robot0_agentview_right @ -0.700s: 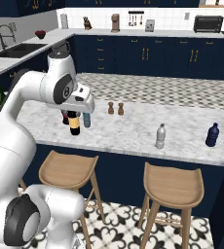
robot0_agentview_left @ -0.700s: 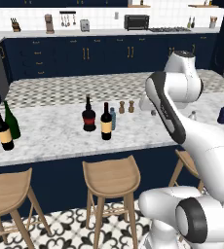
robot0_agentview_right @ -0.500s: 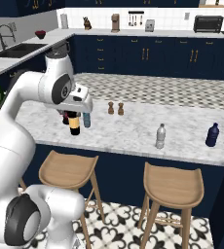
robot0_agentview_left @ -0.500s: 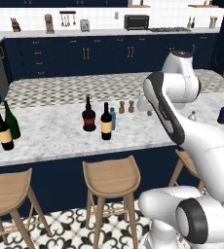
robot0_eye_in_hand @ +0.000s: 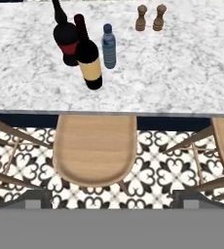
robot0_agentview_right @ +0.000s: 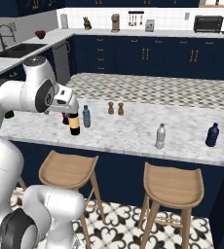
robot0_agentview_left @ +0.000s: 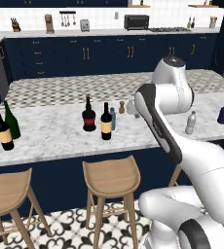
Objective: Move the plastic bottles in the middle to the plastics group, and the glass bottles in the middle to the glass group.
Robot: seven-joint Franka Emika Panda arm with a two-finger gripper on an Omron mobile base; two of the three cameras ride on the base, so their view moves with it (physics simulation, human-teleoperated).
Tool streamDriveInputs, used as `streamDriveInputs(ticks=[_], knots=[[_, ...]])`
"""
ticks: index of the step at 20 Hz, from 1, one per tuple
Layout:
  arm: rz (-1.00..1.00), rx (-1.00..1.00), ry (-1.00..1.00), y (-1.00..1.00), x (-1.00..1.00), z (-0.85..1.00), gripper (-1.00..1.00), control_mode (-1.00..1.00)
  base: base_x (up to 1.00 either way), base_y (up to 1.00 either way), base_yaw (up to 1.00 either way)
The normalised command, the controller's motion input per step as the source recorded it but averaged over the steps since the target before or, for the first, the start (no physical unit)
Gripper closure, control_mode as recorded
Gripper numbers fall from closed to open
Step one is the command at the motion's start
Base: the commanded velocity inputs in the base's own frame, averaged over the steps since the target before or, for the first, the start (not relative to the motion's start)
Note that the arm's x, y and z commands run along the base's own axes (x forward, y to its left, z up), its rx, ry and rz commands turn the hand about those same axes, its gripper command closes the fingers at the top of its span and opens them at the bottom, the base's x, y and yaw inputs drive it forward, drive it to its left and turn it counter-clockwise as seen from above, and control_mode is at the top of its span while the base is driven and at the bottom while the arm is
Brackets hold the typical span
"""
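The pale-blue plastic bottle [robot0_eye_in_hand: 108, 46], the labelled wine bottle [robot0_eye_in_hand: 88, 61] and the red-banded squat bottle [robot0_eye_in_hand: 66, 39] are all seen mid-table [robot0_eye_in_hand: 182, 73], unmoved; nothing is judged sorted yet. The gripper's state cannot be told.

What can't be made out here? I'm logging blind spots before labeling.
- Squat red-banded bottle: right base view, mostly behind the arm.
- Pale-blue plastic bottle: left base view, partly behind the yellow-labelled wine bottle.
- Stool: hand view, its legs cut by the grey band.
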Motion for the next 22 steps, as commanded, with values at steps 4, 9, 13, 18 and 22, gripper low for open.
streamDriveInputs(ticks=[4, 9, 13, 18, 22], knots=[[0.00, 0.00, -0.11, 0.53, 0.14, 0.00, -1.00, -1.00, 0.00, 0.00, 0.00], [0.00, 0.00, -0.01, 0.25, 0.64, 0.00, -1.00, -1.00, 0.00, 0.00, 0.00], [0.00, 0.00, -0.01, 0.03, 0.42, 0.00, -1.00, -1.00, 0.00, 0.00, 0.00], [0.00, 0.00, 0.00, 0.00, 0.63, -0.18, -1.00, -1.00, 0.00, 0.00, 0.00], [0.01, 0.00, 0.00, 0.03, 0.62, -0.49, -1.00, -1.00, 0.00, 0.00, 0.00]])
